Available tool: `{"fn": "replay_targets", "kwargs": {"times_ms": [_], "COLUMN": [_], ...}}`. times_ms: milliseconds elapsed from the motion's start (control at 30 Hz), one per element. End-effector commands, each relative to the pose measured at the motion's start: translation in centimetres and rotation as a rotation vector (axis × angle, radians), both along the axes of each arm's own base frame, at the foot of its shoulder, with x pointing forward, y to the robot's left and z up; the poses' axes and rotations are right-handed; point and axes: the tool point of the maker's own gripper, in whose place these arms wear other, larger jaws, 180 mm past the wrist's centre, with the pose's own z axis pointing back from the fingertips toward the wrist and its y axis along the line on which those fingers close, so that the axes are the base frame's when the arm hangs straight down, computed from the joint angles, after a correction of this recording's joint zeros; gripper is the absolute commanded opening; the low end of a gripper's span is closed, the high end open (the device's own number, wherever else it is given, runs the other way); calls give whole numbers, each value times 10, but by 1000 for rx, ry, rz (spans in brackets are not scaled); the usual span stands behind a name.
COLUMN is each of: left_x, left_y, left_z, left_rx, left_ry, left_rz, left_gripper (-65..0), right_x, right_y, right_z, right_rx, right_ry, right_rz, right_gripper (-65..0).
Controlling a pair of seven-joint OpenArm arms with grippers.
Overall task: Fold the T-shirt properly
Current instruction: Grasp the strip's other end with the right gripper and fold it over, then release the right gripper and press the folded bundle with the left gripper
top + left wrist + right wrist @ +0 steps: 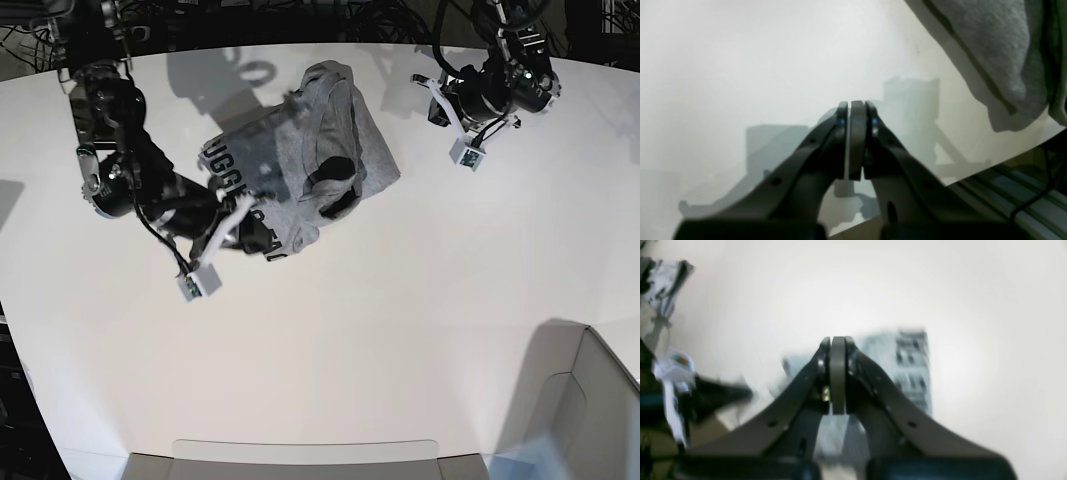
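**Shirt's a crumpled heap, both arms empty-handed**

The grey T-shirt (300, 165) sits bunched near the far middle of the white tabletop (400, 330), black lettering partly showing on the side toward the right arm. The left pincer (857, 113) is closed with nothing in it, well off to the shirt's side. The right pincer (837, 346) is closed and empty too, just beside the lettered edge. I'd say spread it flat first: open up, grab two separate edges, not the lump, and pull apart gently.
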Motion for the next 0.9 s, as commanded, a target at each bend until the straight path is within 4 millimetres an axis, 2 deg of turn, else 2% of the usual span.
{"fn": "replay_targets", "kwargs": {"times_ms": [0,100,200,267,333,400,467,567,633,767,867], "left_x": [6,6,6,6,6,6,6,5,5,5,7], "left_y": [1,1,1,1,1,1,1,0,0,0,-1], "left_z": [6,6,6,6,6,6,6,6,5,6,8], "left_rx": [-2,-2,-2,-2,-2,-2,-2,-5,-5,-3,-5], "left_ry": [-28,-30,-30,-30,-30,-30,-28,-27,-25,-25,-36], "left_rz": [-1,-1,-1,-1,-1,-1,-1,0,0,0,-2], "left_gripper": [-641,-641,-641,-641,-641,-641,-642,-642,-642,-642,-645], "right_x": [-2,-16,-23,-16,2,28,45,53,53,51,63], "right_y": [3,5,24,46,68,93,121,161,179,182,142], "right_z": [6,-15,-32,-38,-44,-46,-41,-26,-13,-1,-4], "right_rx": [15,-46,-107,-122,-143,-175,-209,-224,-206,-200,-216], "right_ry": [-12,56,39,22,11,-41,-117,-200,-235,-280,-283], "right_rz": [20,67,199,262,273,275,330,418,434,432,340], "right_gripper": [-650,-650,-650,-650,-650,-650,-650,-650,-650,-650,-650]}}
